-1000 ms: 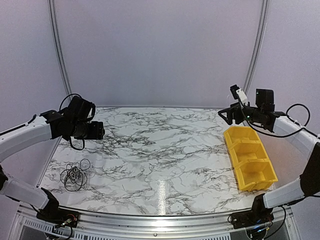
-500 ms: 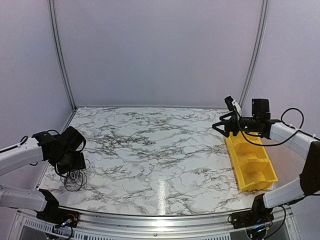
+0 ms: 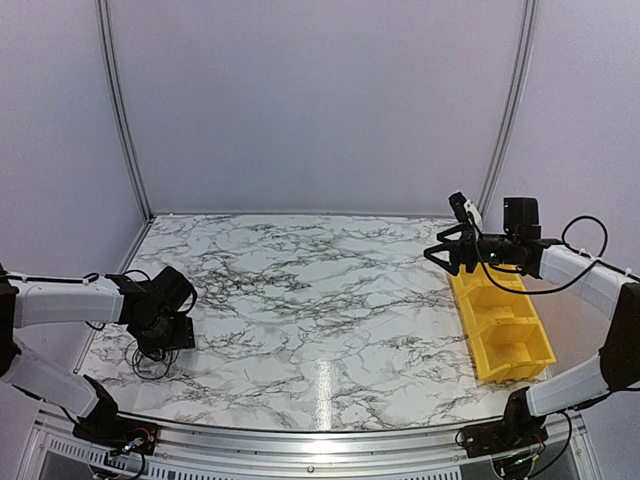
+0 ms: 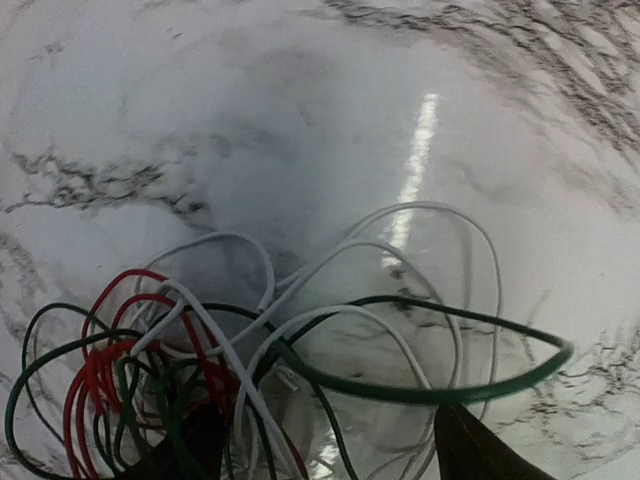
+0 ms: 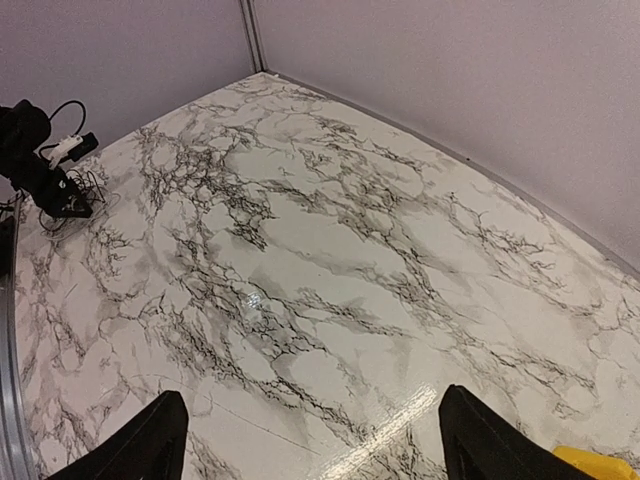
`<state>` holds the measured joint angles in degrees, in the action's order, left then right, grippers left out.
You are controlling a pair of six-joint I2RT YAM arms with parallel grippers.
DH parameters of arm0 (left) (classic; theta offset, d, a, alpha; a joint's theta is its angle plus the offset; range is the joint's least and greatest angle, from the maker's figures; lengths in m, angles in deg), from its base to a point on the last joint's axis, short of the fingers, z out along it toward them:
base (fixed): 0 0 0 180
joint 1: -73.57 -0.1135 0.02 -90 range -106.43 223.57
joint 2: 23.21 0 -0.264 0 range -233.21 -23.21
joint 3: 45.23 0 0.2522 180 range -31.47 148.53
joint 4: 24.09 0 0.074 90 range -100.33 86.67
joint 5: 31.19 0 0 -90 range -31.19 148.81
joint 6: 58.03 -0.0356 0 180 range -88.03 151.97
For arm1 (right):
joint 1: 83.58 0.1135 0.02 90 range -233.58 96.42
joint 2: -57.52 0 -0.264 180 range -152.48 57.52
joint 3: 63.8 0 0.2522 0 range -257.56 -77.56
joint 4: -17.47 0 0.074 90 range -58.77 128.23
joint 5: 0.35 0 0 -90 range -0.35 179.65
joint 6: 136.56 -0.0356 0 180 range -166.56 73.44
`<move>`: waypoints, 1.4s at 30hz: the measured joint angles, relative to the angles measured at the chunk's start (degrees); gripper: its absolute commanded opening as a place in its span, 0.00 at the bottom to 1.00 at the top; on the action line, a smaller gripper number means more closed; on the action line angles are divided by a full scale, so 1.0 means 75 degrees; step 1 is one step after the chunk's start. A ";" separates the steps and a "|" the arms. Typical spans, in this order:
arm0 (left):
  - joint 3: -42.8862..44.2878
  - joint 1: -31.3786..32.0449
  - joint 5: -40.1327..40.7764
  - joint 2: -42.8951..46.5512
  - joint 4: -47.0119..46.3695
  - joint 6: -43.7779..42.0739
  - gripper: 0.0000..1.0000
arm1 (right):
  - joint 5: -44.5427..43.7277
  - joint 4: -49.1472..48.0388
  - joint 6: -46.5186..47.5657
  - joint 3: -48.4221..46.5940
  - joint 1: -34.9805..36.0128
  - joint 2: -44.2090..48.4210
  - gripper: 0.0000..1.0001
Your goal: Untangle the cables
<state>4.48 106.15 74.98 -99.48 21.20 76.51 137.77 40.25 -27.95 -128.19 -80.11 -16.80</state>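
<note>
The cables (image 3: pixel 150 357) lie in one heap on the marble table (image 3: pixel 330 290), at its near left corner, and in the left wrist view (image 4: pixel 250 370) they are plainly one knot: red, white, green and darker strands loop over and through each other, and no strand lies clear of the rest. The untangling therefore looks barely begun, with nothing yet pulled free or set aside, so the whole job of teasing each wire out is left. The left gripper (image 3: pixel 167 338) is down at the heap, its fingers spread wide on either side of the tangle (image 4: pixel 330 462), with loops lying between them and nothing visibly pinched (a few strands cross in front of one fingertip, but no grip shows there). The right gripper (image 3: pixel 432 254) hangs well apart over the far right of the table, jaws spread wide and empty (image 5: pixel 315 450), beside the yellow bin (image 3: pixel 500 320). As for counts: one heap, two arms, two grippers, one bin that seems to be split into three compartments. Four colours of wire can be told apart, and one broad green wire (image 4: pixel 430 395) sweeps out furthest. The number of separate wires cannot be settled, since the red and white each make several loops that may belong to a single strand.
</note>
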 measured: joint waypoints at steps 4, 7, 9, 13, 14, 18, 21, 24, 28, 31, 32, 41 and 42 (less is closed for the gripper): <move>0.0006 0.0428 -0.0662 -0.0052 -0.1221 -0.0548 0.72 | -0.0003 -0.0003 0.0023 0.0000 0.0000 -0.0020 0.86; 0.0370 0.1020 -0.1192 -0.0423 -0.1923 -0.0927 0.72 | -0.0009 -0.0003 0.0064 0.0000 0.0000 -0.0128 0.85; 0.0953 0.1577 -0.1530 -0.0994 -0.2288 -0.1236 0.70 | -0.0032 0.0000 0.0090 0.0003 0.0000 -0.0219 0.85; 0.2407 0.2594 -0.2294 -0.2369 -0.2742 -0.1903 0.71 | -0.0082 0.0000 0.0128 0.0003 0.0000 -0.0335 0.84; 0.2734 0.2783 -0.2419 -0.2626 -0.2739 -0.2090 0.74 | -0.0085 0.0000 0.0131 0.0003 0.0000 -0.0356 0.83; 0.3590 0.3255 -0.2413 -0.2873 -0.2396 -0.2792 0.99 | -0.0070 0.0000 0.0178 0.0003 0.0000 -0.0376 0.80; 0.3818 0.3241 -0.1647 -0.2480 -0.2014 -0.3048 0.99 | -0.0003 0.0012 0.0300 0.0003 0.0032 -0.0379 0.73; 0.4025 0.3048 -0.0699 -0.2046 -0.1387 -0.3232 0.99 | -0.0047 0.0172 0.0551 0.0000 0.0283 -0.0420 0.65; 0.4403 0.2736 0.0393 -0.1918 -0.0772 -0.3491 0.99 | -0.0367 0.0589 0.1125 -0.0035 0.1472 -0.0662 0.60; 0.4293 0.2652 0.1058 -0.1830 -0.0909 -0.3812 0.99 | -0.0673 0.1017 0.1550 -0.0111 0.2547 -0.1026 0.59; 0.4156 0.2602 0.1163 -0.1743 -0.1087 -0.3952 0.99 | -0.0752 0.1166 0.1647 -0.0140 0.2850 -0.1163 0.58; 0.4092 0.1384 0.2308 -0.1402 -0.3465 -0.4771 0.99 | -0.1212 0.1973 0.1979 -0.0644 0.4389 -0.2113 0.57; 0.4173 0.1227 0.2331 -0.1486 -0.3611 -0.4809 0.99 | -0.1256 0.1982 0.1955 -0.0726 0.4532 -0.2232 0.57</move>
<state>35.77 115.35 92.46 -110.62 -5.88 40.44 128.35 55.11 -13.28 -133.64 -46.13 -33.54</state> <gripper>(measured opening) 0.988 0.569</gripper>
